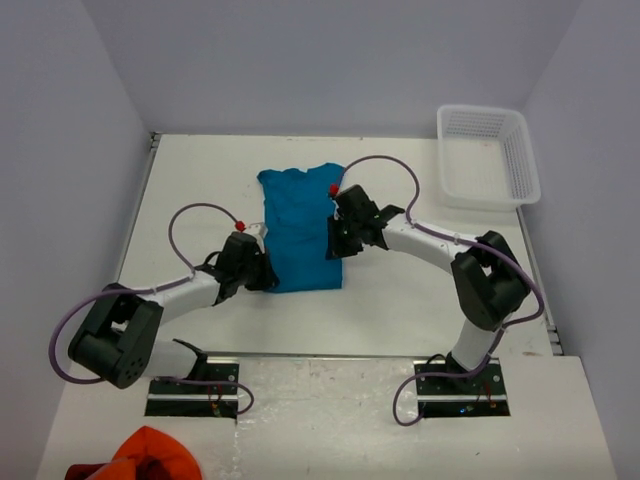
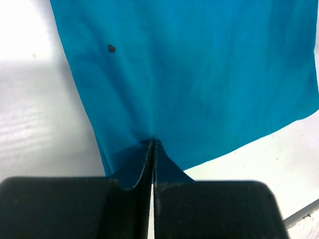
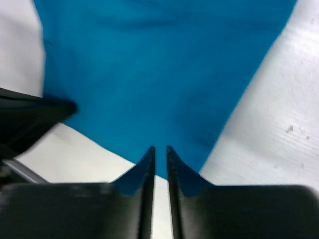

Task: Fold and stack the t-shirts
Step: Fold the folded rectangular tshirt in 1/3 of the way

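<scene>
A teal-blue t-shirt lies folded into a narrow upright strip on the white table. My left gripper is at its near left corner. In the left wrist view my left gripper is shut on the t-shirt, and the cloth puckers at the tips. My right gripper is at the shirt's right edge. In the right wrist view my right gripper stands with a narrow gap over the near corner of the t-shirt, which lies flat there.
A white plastic basket stands at the back right of the table. An orange-red bunched cloth lies at the near left, in front of the arm bases. The left arm's dark body shows at the left of the right wrist view.
</scene>
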You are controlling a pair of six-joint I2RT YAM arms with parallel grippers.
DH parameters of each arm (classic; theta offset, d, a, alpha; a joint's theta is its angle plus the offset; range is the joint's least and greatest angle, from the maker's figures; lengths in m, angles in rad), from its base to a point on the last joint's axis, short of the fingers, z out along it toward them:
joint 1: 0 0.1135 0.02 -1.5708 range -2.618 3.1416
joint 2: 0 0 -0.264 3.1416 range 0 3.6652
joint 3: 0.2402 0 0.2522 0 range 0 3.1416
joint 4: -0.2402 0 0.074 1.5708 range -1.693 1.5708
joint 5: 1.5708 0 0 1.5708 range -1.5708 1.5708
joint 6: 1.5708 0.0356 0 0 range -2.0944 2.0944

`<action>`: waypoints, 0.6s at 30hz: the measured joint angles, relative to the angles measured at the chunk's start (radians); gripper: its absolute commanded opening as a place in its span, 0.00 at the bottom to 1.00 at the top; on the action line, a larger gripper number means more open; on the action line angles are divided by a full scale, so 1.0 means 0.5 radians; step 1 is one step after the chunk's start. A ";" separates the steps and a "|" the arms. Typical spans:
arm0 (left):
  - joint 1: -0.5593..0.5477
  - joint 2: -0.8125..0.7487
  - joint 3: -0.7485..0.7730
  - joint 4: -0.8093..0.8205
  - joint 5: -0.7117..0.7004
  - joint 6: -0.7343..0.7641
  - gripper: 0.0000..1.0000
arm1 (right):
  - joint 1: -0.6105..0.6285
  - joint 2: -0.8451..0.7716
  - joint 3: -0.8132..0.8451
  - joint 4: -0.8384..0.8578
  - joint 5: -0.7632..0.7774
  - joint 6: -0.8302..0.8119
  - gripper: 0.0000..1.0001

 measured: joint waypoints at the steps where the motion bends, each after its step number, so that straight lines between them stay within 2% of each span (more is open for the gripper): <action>1: -0.002 -0.033 -0.016 -0.025 -0.009 0.000 0.02 | 0.000 -0.007 -0.054 0.001 -0.001 0.009 0.26; 2: -0.005 -0.068 -0.035 -0.049 -0.021 0.000 0.06 | 0.000 -0.015 -0.122 0.016 -0.002 0.008 0.33; 4: -0.007 -0.134 -0.063 -0.094 -0.044 0.001 0.13 | 0.001 -0.053 -0.258 0.027 -0.005 0.012 0.36; 5: -0.010 -0.169 -0.075 -0.121 -0.057 0.001 0.20 | 0.002 -0.088 -0.331 0.031 -0.004 0.014 0.38; 12: -0.031 -0.319 -0.093 -0.235 -0.096 0.018 0.43 | 0.002 -0.478 -0.752 0.127 -0.035 0.053 0.53; 18: -0.040 -0.343 -0.093 -0.257 -0.095 0.017 0.48 | 0.011 -0.515 -0.925 0.348 -0.159 0.102 0.57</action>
